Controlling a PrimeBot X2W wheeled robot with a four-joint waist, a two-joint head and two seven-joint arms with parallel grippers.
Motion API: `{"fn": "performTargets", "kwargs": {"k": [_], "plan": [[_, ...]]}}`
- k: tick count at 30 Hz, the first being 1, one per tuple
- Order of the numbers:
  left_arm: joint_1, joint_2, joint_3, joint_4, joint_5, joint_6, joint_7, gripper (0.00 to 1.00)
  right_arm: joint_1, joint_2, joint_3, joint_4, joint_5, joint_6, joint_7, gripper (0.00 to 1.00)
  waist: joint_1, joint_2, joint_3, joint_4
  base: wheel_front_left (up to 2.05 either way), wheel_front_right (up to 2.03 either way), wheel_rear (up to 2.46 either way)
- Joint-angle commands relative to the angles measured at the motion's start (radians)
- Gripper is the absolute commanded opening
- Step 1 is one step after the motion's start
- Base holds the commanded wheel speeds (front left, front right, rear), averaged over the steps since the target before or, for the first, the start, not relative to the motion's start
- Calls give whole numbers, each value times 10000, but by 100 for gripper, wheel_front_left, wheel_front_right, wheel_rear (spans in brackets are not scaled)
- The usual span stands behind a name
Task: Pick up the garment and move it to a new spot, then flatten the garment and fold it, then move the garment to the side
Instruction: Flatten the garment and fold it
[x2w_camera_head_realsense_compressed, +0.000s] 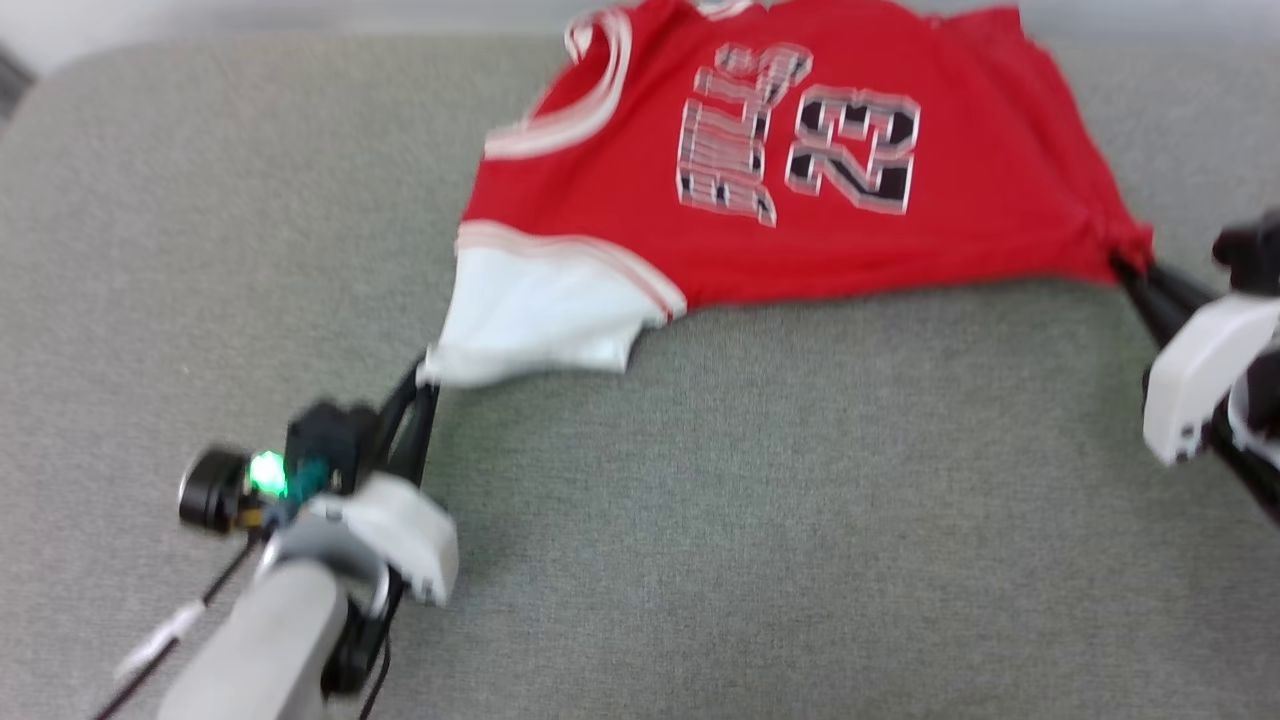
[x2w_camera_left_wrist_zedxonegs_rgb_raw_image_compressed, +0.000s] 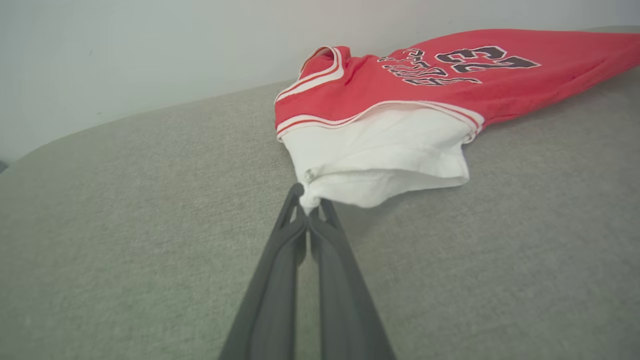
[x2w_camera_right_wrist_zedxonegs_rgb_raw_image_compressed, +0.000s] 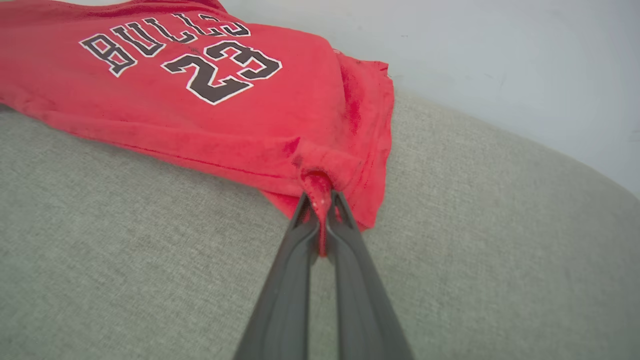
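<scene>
The red jersey shirt with white short sleeves and black "23" lettering (x2w_camera_head_realsense_compressed: 800, 150) is held print-up over the grey fabric cushion (x2w_camera_head_realsense_compressed: 700, 520), beyond both hands, its collar-to-hem axis running from my left to my right. My left hand (x2w_camera_head_realsense_compressed: 425, 385) is clamped on the white sleeve (x2w_camera_head_realsense_compressed: 540, 310), and my right hand (x2w_camera_head_realsense_compressed: 1125, 262) on the red hem corner (x2w_camera_right_wrist_zedxonegs_rgb_raw_image_compressed: 320, 182). I judge that flattening means drawing them apart.

Bright, soft, even light falls from above. The head view is smeared by motion blur, worst in the lettering on the garment (x2w_camera_head_realsense_compressed: 985, 215). Both wrist views are sharper, bending at the edges, with faint shadow under the cloth.
</scene>
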Motion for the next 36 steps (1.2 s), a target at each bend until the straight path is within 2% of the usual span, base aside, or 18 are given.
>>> {"fn": "performTargets", "kwargs": {"k": [1,8,15,22,30,36], "plan": [[489,119,-105,-206,-52,23,95,0,406,-92,4,-31,251,-8,111,0,3,0,-635,43,0,0,0],[2427,842,-678,-1233,-295,-155,900,0,2257,-193,-110,-445,1665,-7,568,0,3,0,-1848,87,0,0,0],[3928,1420,-878,-2337,-853,-77,1625,0,4090,-602,-296,-1343,2478,-7,832,0,3,0,-2649,-75,0,0,0],[5515,2433,-552,-3836,-1753,189,2360,0,5676,-1215,-760,-2367,2526,-8,1204,0,3,0,-3063,-254,0,0,0],[6750,3672,-384,-5606,-2716,222,3531,0,7407,-1667,-1765,-3708,2577,-10,2150,0,3,0,-3120,-316,0,0,0],[6801,3787,-253,-6206,-2914,297,3617,0,8134,-1667,-2659,-4566,2477,-8,2632,0,3,0,-2980,-370,0,0,0]]}}
